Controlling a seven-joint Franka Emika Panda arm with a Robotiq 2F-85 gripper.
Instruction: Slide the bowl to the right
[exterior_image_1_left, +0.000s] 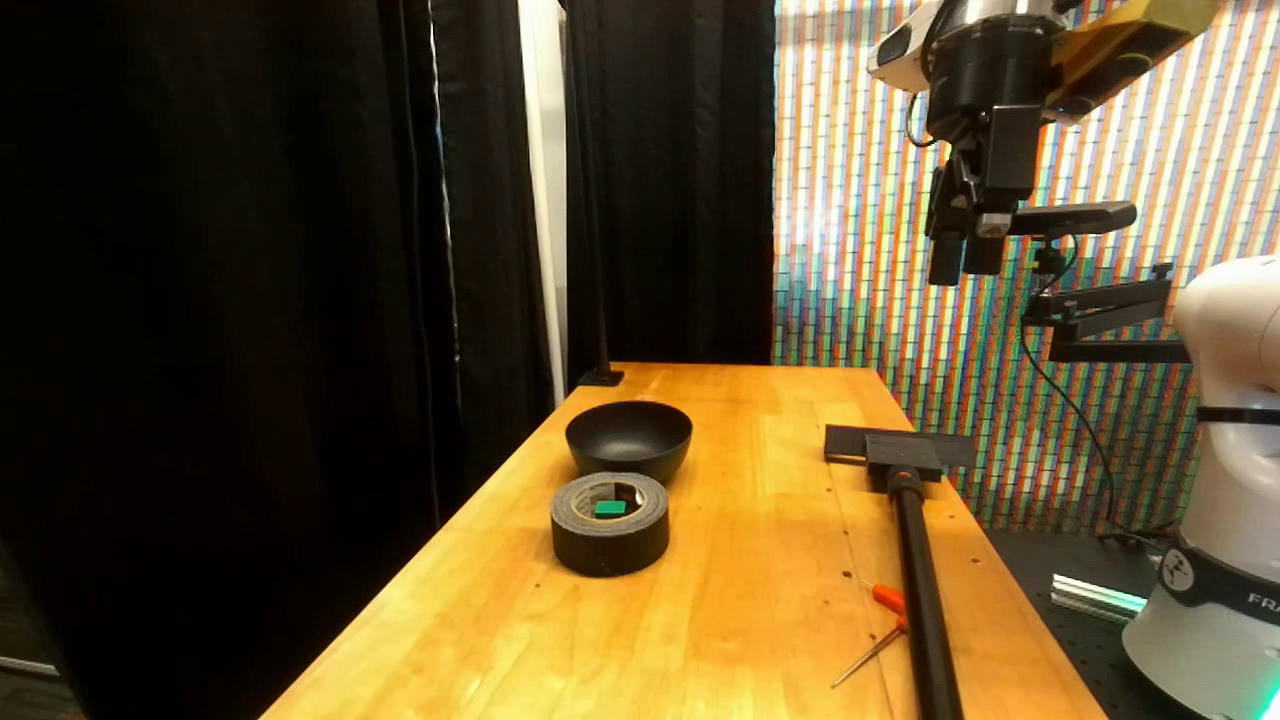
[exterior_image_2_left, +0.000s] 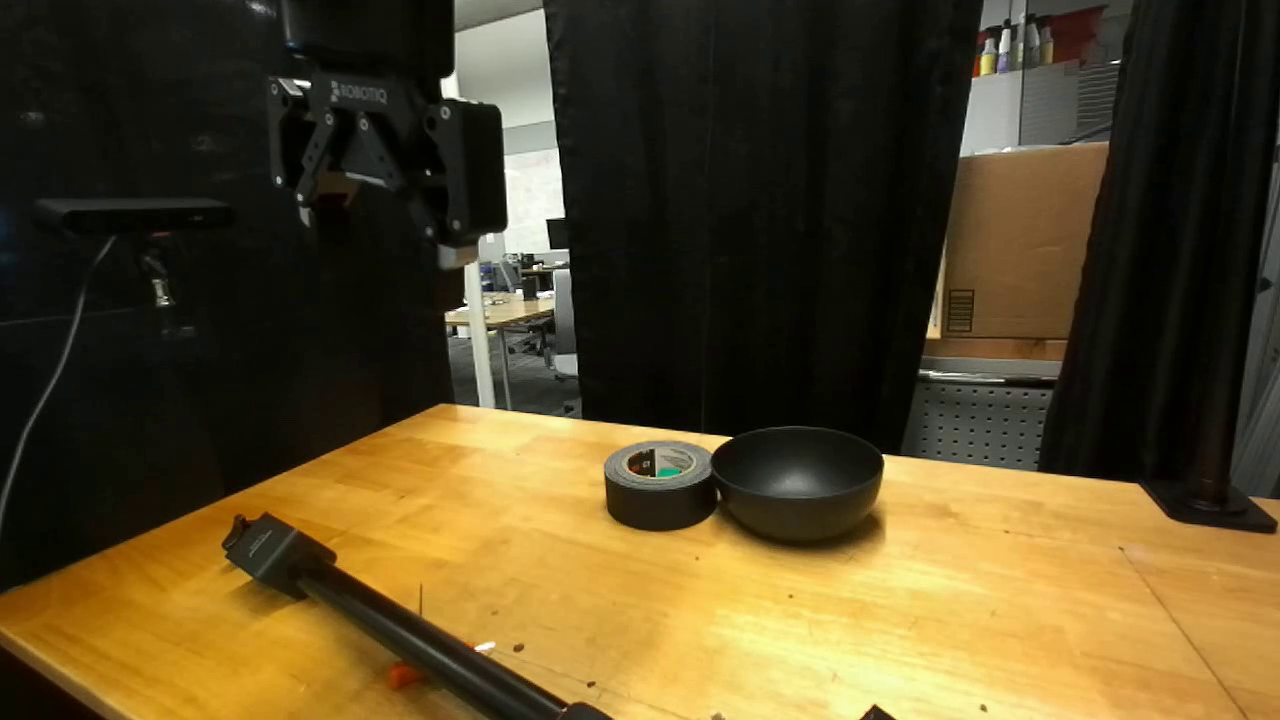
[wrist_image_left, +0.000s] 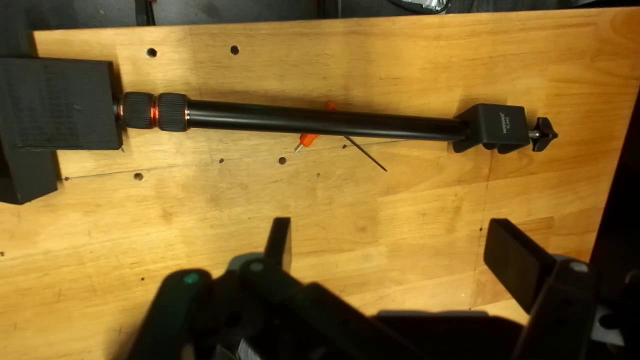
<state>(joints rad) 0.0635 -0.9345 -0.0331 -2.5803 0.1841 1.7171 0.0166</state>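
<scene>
The black bowl (exterior_image_1_left: 628, 445) stands upright on the wooden table, close against a dark tape roll (exterior_image_1_left: 608, 548). Both exterior views show the bowl (exterior_image_2_left: 798, 490) and the tape roll (exterior_image_2_left: 660, 502); I cannot tell for sure whether they touch. The bowl's visible interior is plain and dark. My gripper (exterior_image_1_left: 964, 262) hangs high above the table, well away from the bowl, and it also shows in an exterior view (exterior_image_2_left: 390, 245). In the wrist view my gripper (wrist_image_left: 387, 235) is open, with its fingers wide apart and nothing between them. The bowl is out of the wrist view.
A black pole (wrist_image_left: 320, 121) lies along one table edge, with a black block (wrist_image_left: 60, 105) at one end and a clamp (wrist_image_left: 502, 127) at the other. Orange-handled tools (wrist_image_left: 308, 139) lie under it. A post base (exterior_image_2_left: 1208, 505) stands on the table. Black curtains (exterior_image_2_left: 760, 220) hang behind.
</scene>
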